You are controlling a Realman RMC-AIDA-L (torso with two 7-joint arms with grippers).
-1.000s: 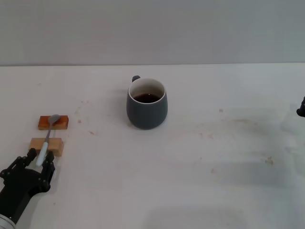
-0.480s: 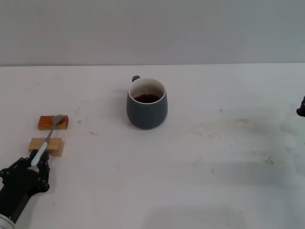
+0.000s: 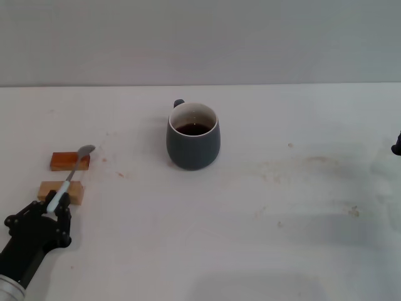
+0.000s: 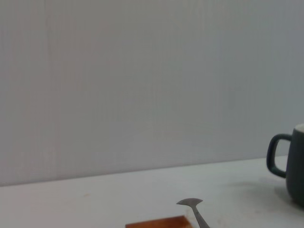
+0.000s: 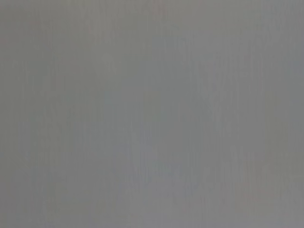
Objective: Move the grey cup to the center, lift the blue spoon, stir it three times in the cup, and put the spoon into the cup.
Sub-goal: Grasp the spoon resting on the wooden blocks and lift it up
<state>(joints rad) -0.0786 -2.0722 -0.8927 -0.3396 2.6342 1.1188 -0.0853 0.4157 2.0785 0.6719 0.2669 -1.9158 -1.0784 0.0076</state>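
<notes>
1. Left gripper [image 3: 55, 207] down at the near-left corner of the table [image 3: 263, 219], pinched shut on the pale handle end of the blue spoon [image 3: 70, 179].
2. Spoon angled up and away from the fingers, metal bowl raised above the darker of the two wooden blocks [image 3: 69, 161]; lighter block [image 3: 61, 191] right under the handle. In the left wrist view, just the spoon tip [image 4: 192, 205] poking up over the orange block [image 4: 159, 222].
3. Grey cup [image 3: 193, 136] well off to the right and farther back, roughly mid-table, upright, handle turned away, dark liquid inside.
4. Right gripper [image 3: 396, 145] parked at the far right edge, barely visible. Can't tell open or closed; its wrist view shows nothing but plain grey.
5. Stuff that could go sideways, just guessing:
   - Grip sits on the very end of a slim handle, so the spoon could swivel or slip on the way over.
   - Coming in too low could clip the cup rim and slosh liquid.
   - Clumsy stirring could nudge the cup off its spot.
</notes>
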